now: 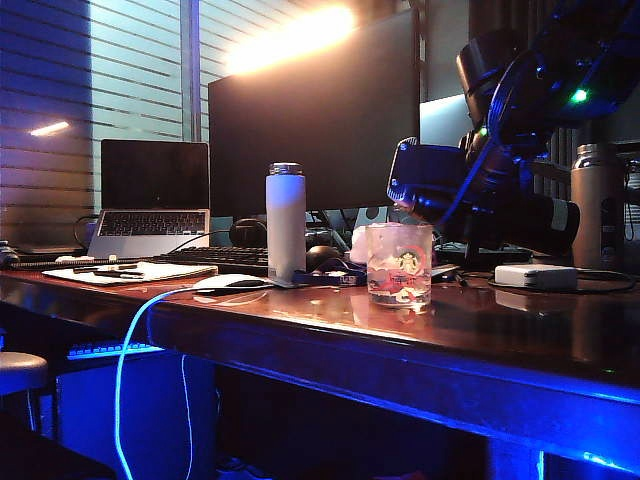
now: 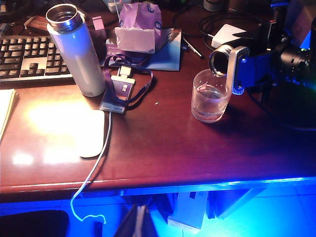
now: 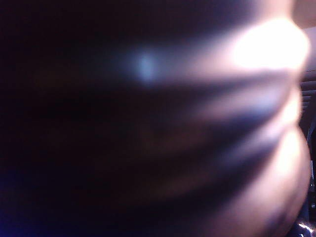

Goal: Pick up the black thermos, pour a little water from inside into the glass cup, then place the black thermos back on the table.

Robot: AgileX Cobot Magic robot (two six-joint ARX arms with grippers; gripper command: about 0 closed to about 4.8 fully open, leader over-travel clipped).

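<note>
- Exterior view: the glass cup (image 1: 399, 264) stands upright on the table (image 1: 300, 330), at about 4 o'clock from the white bottle (image 1: 286, 222).
- The black thermos (image 1: 540, 220) lies almost level in the air at about 2 o'clock from the cup. Its mouth end is toward the cup and its base end is toward the grey steel bottle (image 1: 597, 205) at 3 o'clock.
- The right gripper (image 1: 440, 185) comes down from 1 o'clock, its jaws closed around the thermos near the mouth end.
- Left wrist view: the glass cup (image 2: 211, 96) holds some clear water. The silver-rimmed mouth of the black thermos (image 2: 220, 60) hangs just over the cup's rim, and the right gripper (image 2: 242, 69) is clamped just behind that mouth.
- A white mouse (image 2: 92, 133) lies on the table in front of the white bottle, and a lanyard badge (image 2: 118, 94) lies between the cup and the white bottle (image 2: 76, 49).
- The dark, pointed shape beyond the table's front edge is the left gripper (image 2: 163, 217). Its jaws are shut.
- Right wrist view: a dark, blurred surface fills the view, and nothing can be made out.
</note>
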